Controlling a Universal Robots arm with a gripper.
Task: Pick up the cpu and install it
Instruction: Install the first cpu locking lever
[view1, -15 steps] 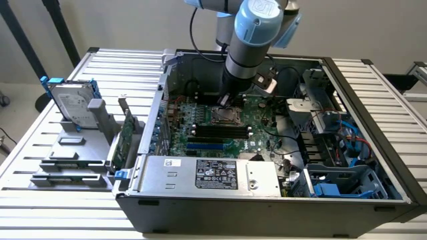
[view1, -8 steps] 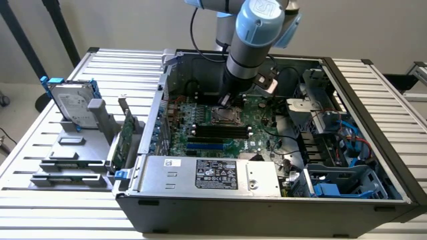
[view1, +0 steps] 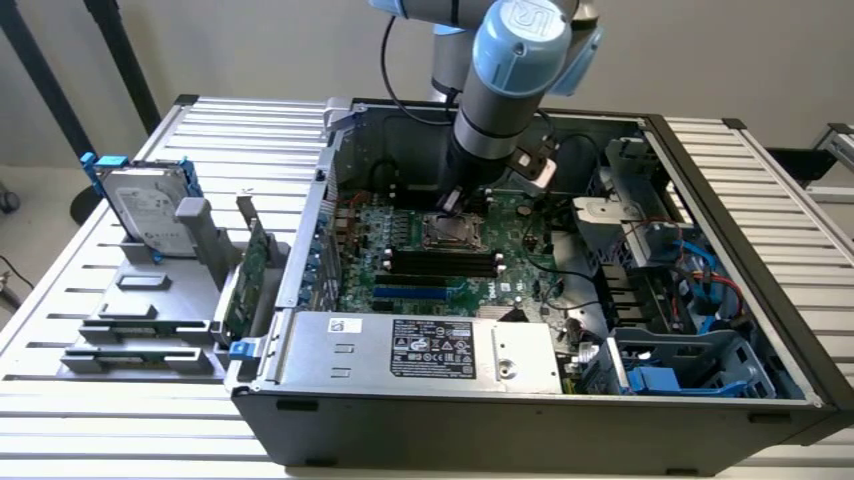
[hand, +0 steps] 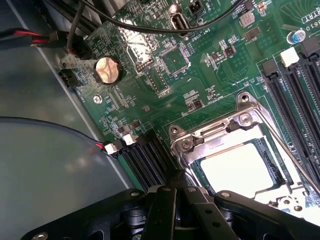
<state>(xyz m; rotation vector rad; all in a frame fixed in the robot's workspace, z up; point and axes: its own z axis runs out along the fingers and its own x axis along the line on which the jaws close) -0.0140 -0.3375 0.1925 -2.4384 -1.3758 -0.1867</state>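
Arm down inside open computer case (view1: 694, 180), gripper (view1: 454, 200) low over green motherboard (view1: 400, 260), just beside socket frame (view1: 451, 235). Fingers (hand: 167, 200) pressed together, nothing between them. Wrist view: cpu (hand: 239, 169) lying flat inside socket, pale top showing, metal frame (hand: 220, 131) around it, lever (hand: 287, 152) along one side. Fingertips hover at socket edge, near cpu, not gripping it. Hard drive (view1: 144, 215) in holder on table (view1: 80, 270), exterior view's left.

We are seeing a glossy green board (hand: 200, 75) bearing a shiny metal socket frame (hand: 235, 125), the cpu (hand: 240, 167) gleaming pale and smooth inside; matt black plastic is forming the hand (hand: 175, 210).
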